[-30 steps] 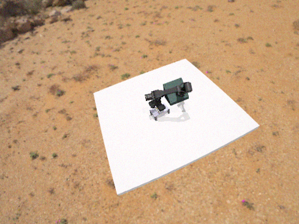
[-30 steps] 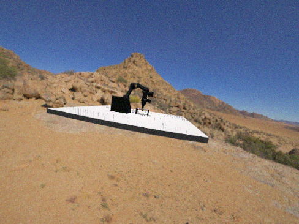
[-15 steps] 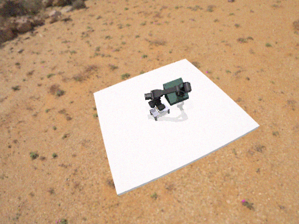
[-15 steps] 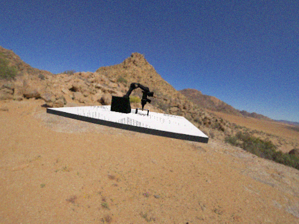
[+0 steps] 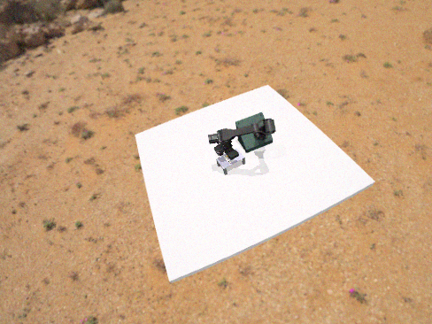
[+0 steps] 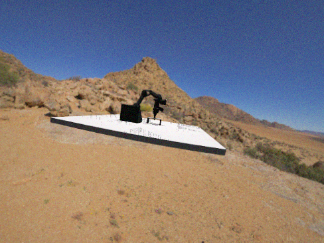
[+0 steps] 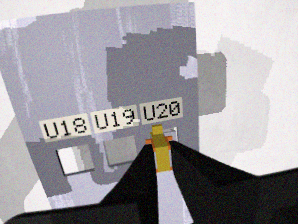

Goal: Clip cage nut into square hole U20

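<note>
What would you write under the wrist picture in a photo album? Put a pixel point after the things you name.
The claw (image 7: 160,149) pinches the yellow-and-orange cage nut (image 7: 161,139) beside the U20 label (image 7: 161,110) on the rail plate (image 7: 55,65).

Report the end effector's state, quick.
End effector: closed on the yellow and orange cage nut, by the U20 hole; whether the wings are hooked, cannot be told.

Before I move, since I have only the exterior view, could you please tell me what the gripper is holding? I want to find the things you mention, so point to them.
Observer: The gripper (image 5: 227,158) (image 6: 155,118) (image 7: 160,149) is closed on the yellow-and-orange cage nut (image 7: 163,159).
Operator: Thank you; which label is it nearest?
Observer: U20 (image 7: 161,110); in the wrist view the nut partly covers the square hole (image 7: 174,133) just below that label. I cannot tell whether its wings have hooked.
</note>
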`<action>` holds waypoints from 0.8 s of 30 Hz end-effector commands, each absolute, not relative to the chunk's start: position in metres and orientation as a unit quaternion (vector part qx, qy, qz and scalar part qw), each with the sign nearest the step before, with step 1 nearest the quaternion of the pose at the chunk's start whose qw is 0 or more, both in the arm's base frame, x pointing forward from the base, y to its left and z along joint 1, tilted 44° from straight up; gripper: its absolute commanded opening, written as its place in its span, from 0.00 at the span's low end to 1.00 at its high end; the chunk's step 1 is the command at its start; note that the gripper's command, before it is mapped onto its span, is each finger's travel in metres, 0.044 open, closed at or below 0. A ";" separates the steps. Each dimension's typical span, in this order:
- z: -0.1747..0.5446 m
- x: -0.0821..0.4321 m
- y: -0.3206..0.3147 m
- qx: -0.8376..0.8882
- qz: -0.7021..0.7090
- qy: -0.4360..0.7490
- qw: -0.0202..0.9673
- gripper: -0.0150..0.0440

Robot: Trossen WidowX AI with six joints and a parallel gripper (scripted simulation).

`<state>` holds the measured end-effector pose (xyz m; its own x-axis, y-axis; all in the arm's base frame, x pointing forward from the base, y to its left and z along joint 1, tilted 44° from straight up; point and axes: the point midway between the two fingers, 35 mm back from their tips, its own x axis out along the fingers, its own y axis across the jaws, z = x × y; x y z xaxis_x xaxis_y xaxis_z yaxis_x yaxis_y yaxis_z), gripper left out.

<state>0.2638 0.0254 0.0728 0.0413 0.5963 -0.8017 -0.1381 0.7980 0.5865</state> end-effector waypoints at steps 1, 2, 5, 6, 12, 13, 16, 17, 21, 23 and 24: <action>0.072 0.264 0.024 0.183 0.268 0.639 0.697 0.29; 0.072 0.264 0.024 0.185 0.269 0.638 0.697 0.29; 0.072 0.264 0.024 0.187 0.272 0.638 0.696 0.29; 0.072 0.264 0.024 0.187 0.272 0.638 0.696 0.29; 0.072 0.264 0.025 0.183 0.268 0.639 0.698 0.29; 0.072 0.264 0.025 0.182 0.267 0.639 0.698 0.29; 0.073 0.264 0.025 0.179 0.263 0.640 0.699 0.29; 0.073 0.264 0.026 0.178 0.262 0.640 0.700 0.29; 0.073 0.264 0.026 0.176 0.260 0.641 0.700 0.29; 0.073 0.264 0.026 0.176 0.260 0.641 0.700 0.29; 0.073 0.264 0.026 0.176 0.260 0.641 0.700 0.29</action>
